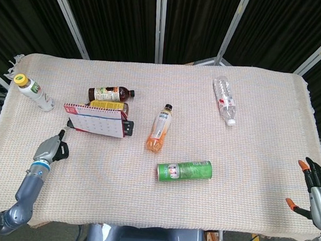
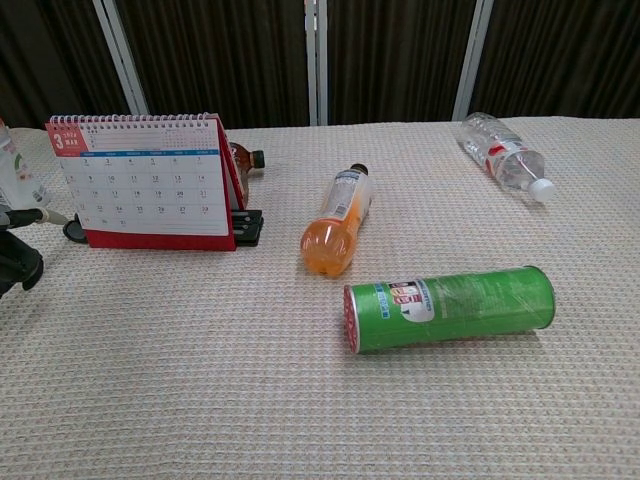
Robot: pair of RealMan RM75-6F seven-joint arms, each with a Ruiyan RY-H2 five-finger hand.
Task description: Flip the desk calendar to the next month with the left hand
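The desk calendar (image 1: 97, 121) (image 2: 150, 185) stands upright on the left of the table, red-framed, spiral-bound on top, with a white month page facing me. My left hand (image 1: 52, 149) (image 2: 18, 255) hovers over the cloth just in front and left of it, a short gap away, fingers curled in with nothing held and one finger pointing toward the calendar. My right hand (image 1: 316, 191) hangs off the table's right edge with its fingers spread, holding nothing.
Behind the calendar lie a brown bottle (image 1: 110, 93) and a yellow-labelled one (image 1: 107, 105). A white bottle (image 1: 34, 92) stands far left. An orange juice bottle (image 1: 159, 129), a green can (image 1: 184, 170) and a clear water bottle (image 1: 225, 99) lie to the right.
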